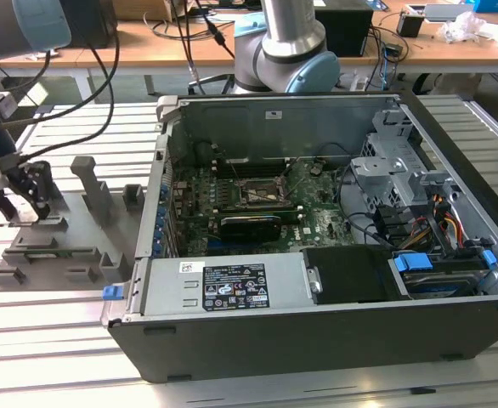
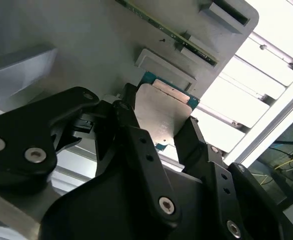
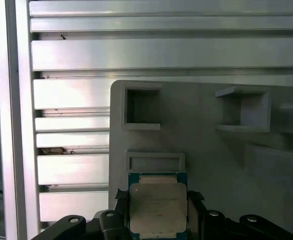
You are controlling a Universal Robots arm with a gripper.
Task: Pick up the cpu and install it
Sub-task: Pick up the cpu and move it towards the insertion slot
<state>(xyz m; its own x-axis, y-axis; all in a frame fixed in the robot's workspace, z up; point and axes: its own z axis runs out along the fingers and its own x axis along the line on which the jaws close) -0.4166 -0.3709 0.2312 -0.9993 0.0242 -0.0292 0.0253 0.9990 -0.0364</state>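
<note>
The cpu [image 3: 158, 207] lies metal plate up between the two black fingers [image 2: 136, 140] of the gripper [image 2: 161, 127]. The fingers press in on two opposite edges, so the gripper is stopped about half open on the chip; whether it has left its seat I cannot tell. It is over the tray [image 3: 221, 165], close to that tray's edge and just beside a shallow rectangular pocket [image 3: 154, 161]. In the exterior view the gripper [image 1: 24, 200] stands at the tray's end on the exterior view's left, and the tray rests on the table [image 1: 62, 365] alongside the case [image 1: 317, 340]. I judge the pick-up to be the step in hand and the install not begun: the socket [image 1: 262, 194] sits in the middle of the board, well apart from the cpu. The carry calls for a level, square hold, since only thin edges are gripped. Room above the tray is open, though its upright posts [image 1: 92, 183] stand between gripper and case. The case's wall [image 1: 161, 195] must be cleared, and cables [image 1: 317, 167] lie near the socket.
</note>
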